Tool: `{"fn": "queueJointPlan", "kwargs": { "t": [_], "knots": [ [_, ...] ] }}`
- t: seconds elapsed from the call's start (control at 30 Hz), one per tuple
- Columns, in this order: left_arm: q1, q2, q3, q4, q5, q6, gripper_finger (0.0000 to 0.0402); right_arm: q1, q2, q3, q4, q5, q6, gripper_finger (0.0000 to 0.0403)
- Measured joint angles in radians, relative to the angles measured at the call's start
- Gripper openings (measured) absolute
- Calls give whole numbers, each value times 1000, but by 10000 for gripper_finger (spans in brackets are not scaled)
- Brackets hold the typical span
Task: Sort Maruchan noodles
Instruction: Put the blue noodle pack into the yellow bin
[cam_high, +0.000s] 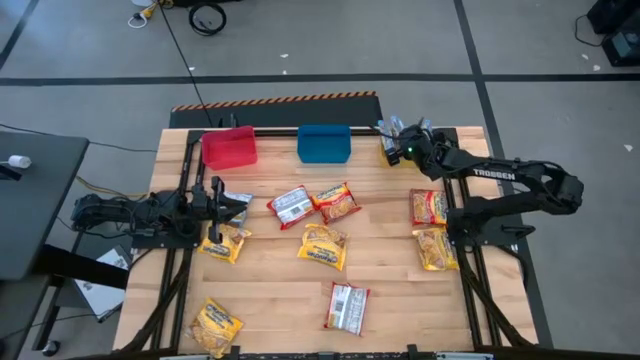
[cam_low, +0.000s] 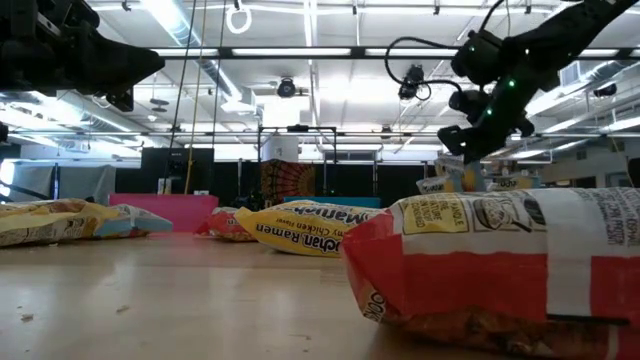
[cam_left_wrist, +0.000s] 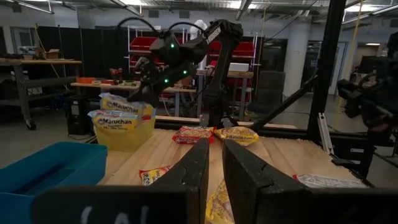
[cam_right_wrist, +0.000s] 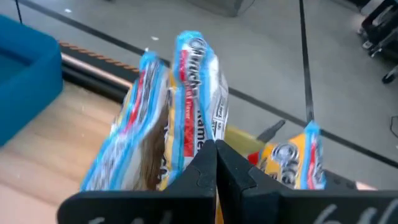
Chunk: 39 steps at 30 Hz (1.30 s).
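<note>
Maruchan packets lie flat across the wooden table: red ones (cam_high: 292, 206) (cam_high: 348, 307) (cam_high: 429, 207), yellow ones (cam_high: 323, 246) (cam_high: 216, 325) (cam_high: 435, 249), and a pale blue-silver one (cam_high: 237, 205) by my left gripper. Several blue-silver packets stand on edge in the yellow bin (cam_left_wrist: 124, 132) at the far right. My right gripper (cam_right_wrist: 216, 150) is over that bin, shut on nothing. My left gripper (cam_left_wrist: 216, 155) waits above the table's left side, fingers a little apart and holding nothing. My right gripper is at a pale blue-silver packet, with nothing between the two fingertips. It comes from above, slanting down toward the far edge. The packet stands on edge below the fingers among the others in the yellow bin (cam_low: 462, 176); whether it rests on them, I cannot tell.
A red bin (cam_high: 229, 147) and a blue bin (cam_high: 324, 143) sit along the far edge, left of the yellow bin. A yellow packet (cam_high: 225, 242) lies just near of my left gripper. Bare wood shows in the near middle of the table (cam_high: 280, 300).
</note>
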Motion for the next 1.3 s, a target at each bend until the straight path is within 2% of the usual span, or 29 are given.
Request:
{"fn": "queueJointPlan", "kwargs": {
  "t": [0.33, 0.57, 0.73, 0.97, 1.3],
  "knots": [
    [0, 0, 0, 0, 0, 0, 52, 0, 0, -28, 5, -24, 71, 3],
    [0, 0, 0, 0, 0, 0, 52, 18, 1, 77, -61, -25, 79, 3],
    [0, 0, 0, 0, 0, 0, 52, 9, 0, 126, -154, -77, 173, 3],
    [0, 0, 0, 0, 0, 0, 52, -10, 0, 95, -198, -101, 254, 3],
    [0, 0, 0, 0, 0, 0, 52, -71, -18, 76, -187, -94, 247, 3]
  ]
}}
